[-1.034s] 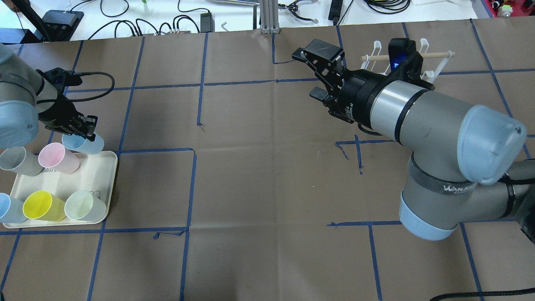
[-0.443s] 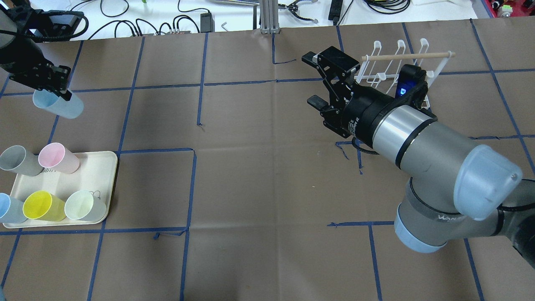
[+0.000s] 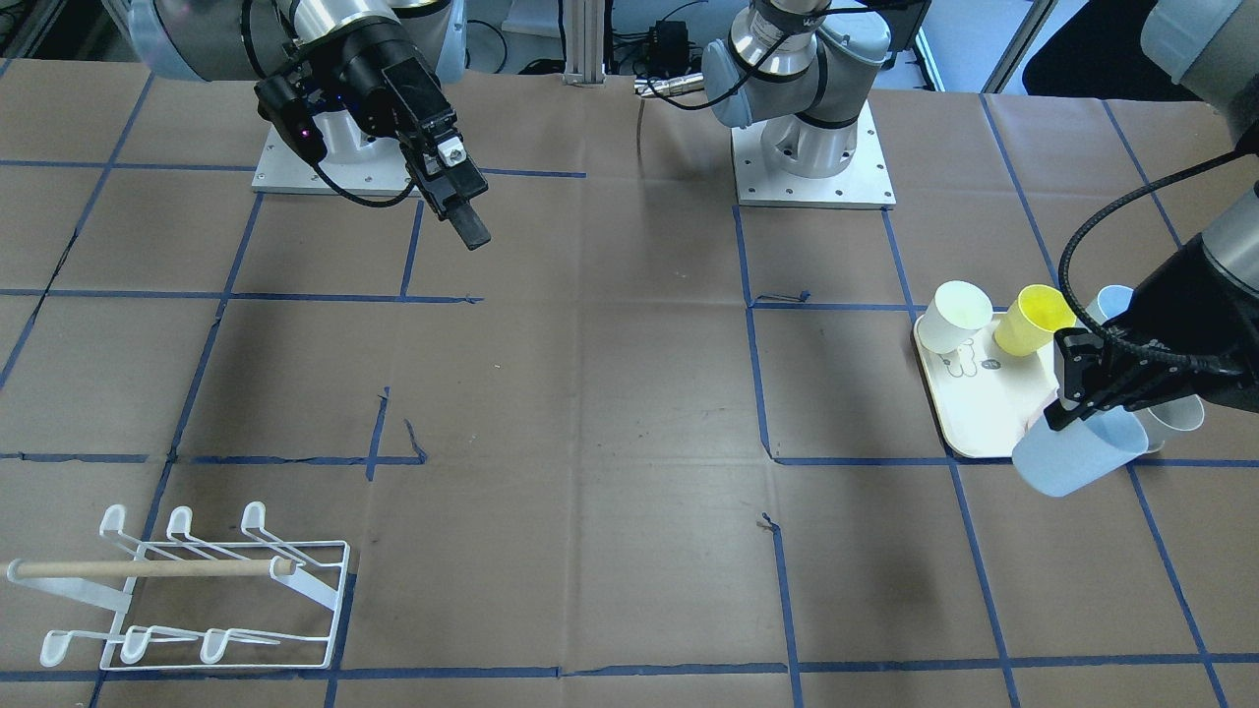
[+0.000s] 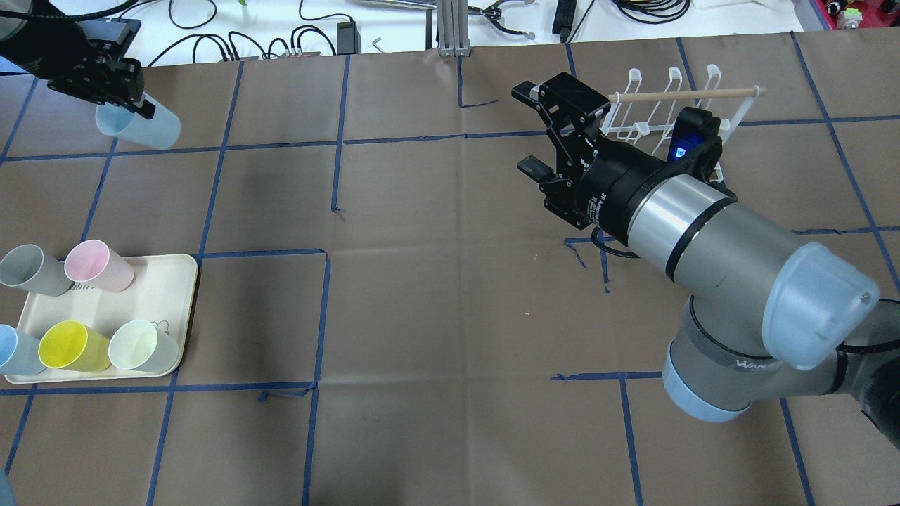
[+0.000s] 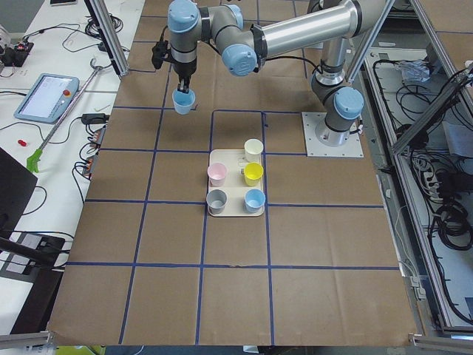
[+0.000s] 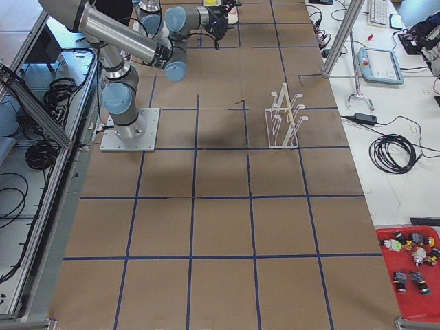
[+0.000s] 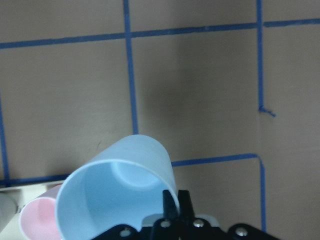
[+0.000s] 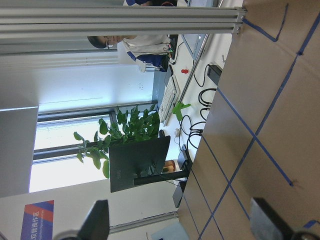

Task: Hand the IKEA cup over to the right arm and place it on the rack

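Left gripper (image 4: 133, 105): clenched on the rim of a pale blue cup (image 4: 144, 128), one finger inside the mouth and one outside, as the left wrist view shows. Cup held up in the air, past the far edge of the tray (image 4: 158, 295), on the side away from the robot. It is tilted, mouth toward the arm and base pointing right. Tray itself: cream, flat on the brown table cover. Five cups stand on it, grey (image 4: 31, 270), pink (image 4: 98, 266), blue (image 4: 15, 351), yellow (image 4: 70, 346) and pale green (image 4: 140, 346). Wide stretch of table right of the tray, crossed by blue tape lines. Right gripper (image 4: 524, 128): well to the right of the tray, raised above the table, pointing back toward the tray's side. Jaws released, spread wide, nothing between them. Rack (image 4: 673, 94): farthest right from the tray, white wire with a wooden bar along the top, standing on the table just behind the right gripper. No cup on its prongs.
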